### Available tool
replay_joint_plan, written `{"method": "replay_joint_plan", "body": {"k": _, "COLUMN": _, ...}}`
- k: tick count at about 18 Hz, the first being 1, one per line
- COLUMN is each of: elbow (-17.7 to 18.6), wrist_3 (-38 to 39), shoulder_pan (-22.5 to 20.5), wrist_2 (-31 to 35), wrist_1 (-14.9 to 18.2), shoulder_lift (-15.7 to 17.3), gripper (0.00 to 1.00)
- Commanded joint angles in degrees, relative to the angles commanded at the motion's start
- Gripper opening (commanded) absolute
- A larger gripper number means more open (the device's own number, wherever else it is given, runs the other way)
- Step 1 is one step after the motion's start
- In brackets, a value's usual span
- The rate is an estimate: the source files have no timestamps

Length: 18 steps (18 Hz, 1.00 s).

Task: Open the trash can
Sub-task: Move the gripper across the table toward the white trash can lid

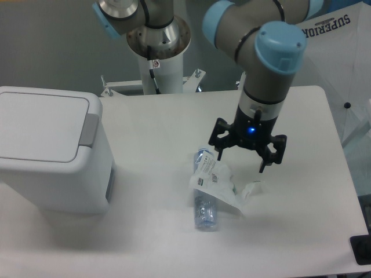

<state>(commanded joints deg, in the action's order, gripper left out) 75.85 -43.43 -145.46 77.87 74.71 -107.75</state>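
The trash can [49, 150] is a large white boxy bin at the table's left, its flat lid down and a grey push tab [88, 130] on the right rim. My gripper [241, 163] hangs open over the middle-right of the table, its black fingers [264, 165] spread and pointing down with nothing between them. It is far to the right of the trash can, high above the table, just right of the far end of a clear plastic bottle.
A clear plastic bottle [205, 200] with a loose white label [220, 184] lies on the table below and to the left of the gripper. The arm's white base column [157, 66] stands at the back edge. A dark object [362, 250] sits at the bottom right corner.
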Motion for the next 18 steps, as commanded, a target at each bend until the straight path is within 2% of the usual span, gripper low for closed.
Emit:
{"method": "replay_joint_plan", "body": {"k": 3, "elbow": -1.0, "wrist_3": 2.2, "shoulder_pan": 0.5, "wrist_2": -2.3, "wrist_1": 0.4, "shoulder_lift": 0.3, "gripper": 1.00}}
{"method": "replay_joint_plan", "body": {"k": 10, "elbow": -2.8, "wrist_3": 13.0, "shoulder_pan": 4.1, "wrist_2": -6.3, "wrist_1": 0.1, "shoulder_lift": 2.1, "gripper": 1.00}}
{"method": "replay_joint_plan", "body": {"k": 14, "elbow": -0.5, "wrist_3": 15.4, "shoulder_pan": 7.8, "wrist_2": -7.6, "wrist_1": 0.3, "shoulder_lift": 5.1, "gripper": 1.00}}
{"method": "replay_joint_plan", "body": {"k": 18, "elbow": 3.8, "wrist_3": 17.1, "shoulder_pan": 10.3, "wrist_2": -7.9, "wrist_1": -0.1, "shoulder_lift": 8.1, "gripper": 1.00}}
